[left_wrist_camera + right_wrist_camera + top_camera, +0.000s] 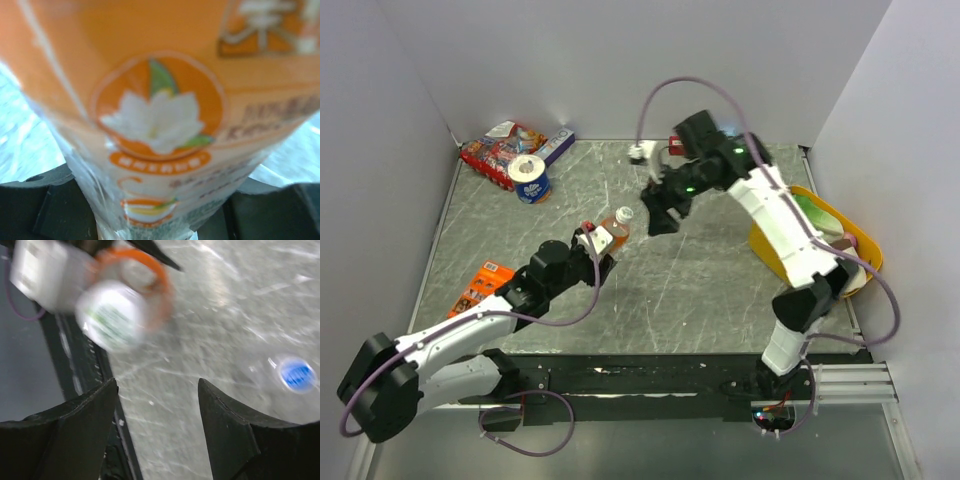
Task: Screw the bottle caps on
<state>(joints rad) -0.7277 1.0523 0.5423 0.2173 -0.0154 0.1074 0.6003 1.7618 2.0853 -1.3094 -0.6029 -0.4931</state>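
Orange-labelled clear plastic bottle [613, 230] tilted above mid-table, neck toward 1 o'clock, pinched round its body by left pincer [601, 240]. White cap [112, 315] apparently seated on the neck. Right pincer [660, 214] just beside it at 3 o'clock, spread, holding nothing. Blue cap [296, 374] on a second clear bottle. Probably light, thin-walled, slick, easily dented: hold at label, twist cap by its rim. Grey, scratched, hard surface between white panels; tape roll [530, 180] at 10 o'clock, yellow dish [868, 250] at 3 o'clock.
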